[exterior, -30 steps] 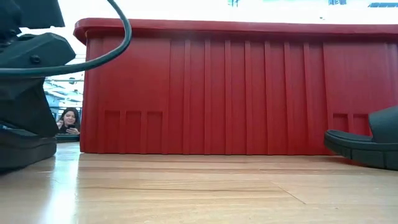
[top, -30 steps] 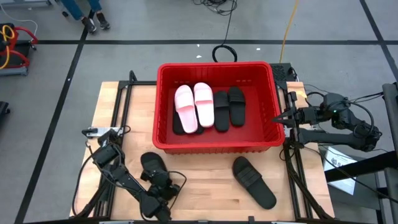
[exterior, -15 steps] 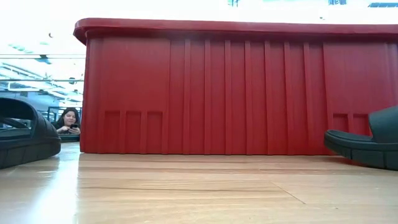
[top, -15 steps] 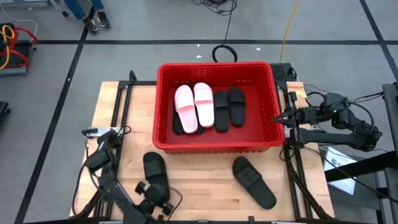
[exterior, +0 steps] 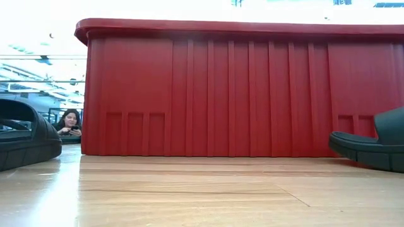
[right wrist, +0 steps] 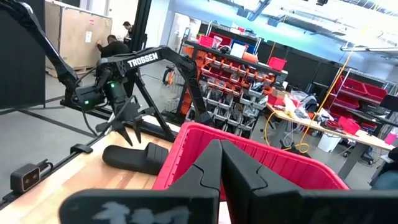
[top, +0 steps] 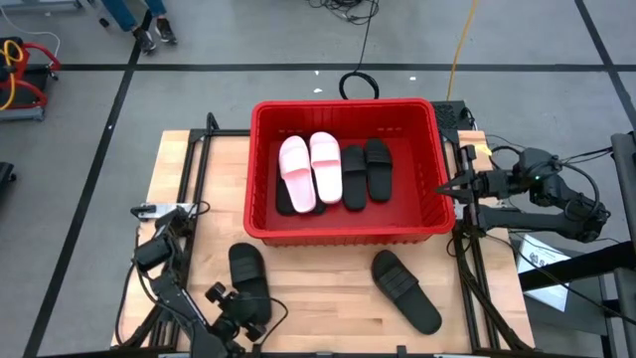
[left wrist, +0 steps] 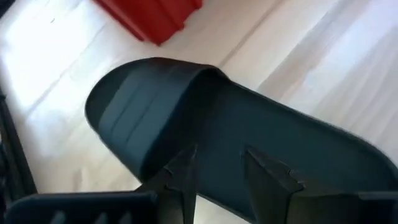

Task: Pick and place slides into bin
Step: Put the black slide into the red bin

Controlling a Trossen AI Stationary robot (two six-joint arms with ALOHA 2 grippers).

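The red bin [top: 346, 171] occupies the upper centre of the high view, resting on the wooden table [top: 328, 283]. Inside it lie two light pink slides [top: 310, 169] side by side at centre-left, with two black slides [top: 365, 172] directly to their right. A further dark shape shows partly beneath the lower end of the pink pair.

Two black slides are outside the bin. One black slide [top: 247, 277] lies at the lower left of the high view, below the bin's lower left corner. The other black slide [top: 405, 290] lies at the lower right, angled diagonally, well apart from the first.

The left hand [top: 231, 316] is at the bottom left of the high view, at the lower end of the left-lying slide. In the left wrist view its fingers [left wrist: 183, 180] are spread, with the slide [left wrist: 211, 130] directly ahead and filling the centre of the frame; the fingers do not close on it.

The right hand [top: 445, 189] is at the right edge of the bin's wall, mid-height in the high view. Its fingers [right wrist: 208, 171] are pressed together and hold nothing.

In the low view the bin wall [exterior: 240, 88] fills the frame, with a slide at each lower edge. A person [exterior: 69, 122] is visible in the room at the left.
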